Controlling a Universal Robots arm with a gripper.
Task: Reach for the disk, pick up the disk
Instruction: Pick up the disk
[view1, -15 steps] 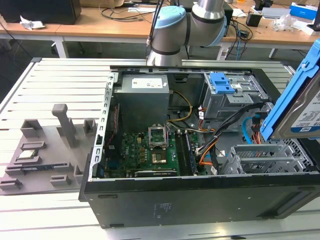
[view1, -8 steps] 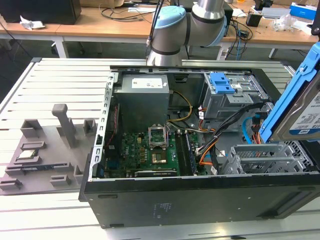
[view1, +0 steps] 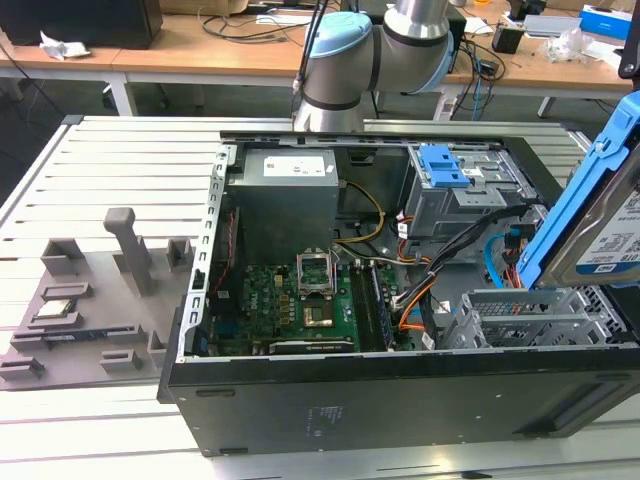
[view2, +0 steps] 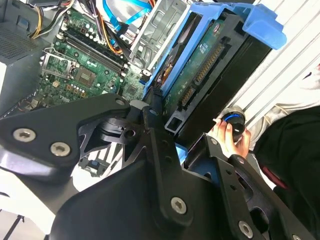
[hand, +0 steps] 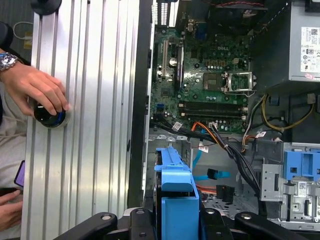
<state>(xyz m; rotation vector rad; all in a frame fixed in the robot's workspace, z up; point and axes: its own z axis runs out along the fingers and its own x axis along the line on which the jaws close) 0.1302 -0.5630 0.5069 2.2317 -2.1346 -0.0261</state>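
Note:
The disk (view1: 608, 238), a silver-grey drive with a blue-and-white label and blue side rails, hangs tilted above the open computer case (view1: 400, 400) at the exterior view's right. In the second wrist view my gripper (view2: 177, 125) is shut on the disk (view2: 200, 70), whose green circuit-board underside shows between the black fingers (view2: 150, 120). In the first wrist view the disk's blue rail (hand: 176, 175) stands edge-on between the gripper (hand: 177, 220) links, above the grey metal drive bay (hand: 220, 202).
The case holds a green motherboard (view1: 300, 300), a grey power supply (view1: 285, 195), loose cables (view1: 470, 240) and a drive cage with a blue latch (view1: 450, 165). A person's hand (hand: 37, 87) rests on a black knob on the ribbed aluminium table (hand: 95, 125). A grey fixture tray (view1: 90, 310) lies at the exterior view's left.

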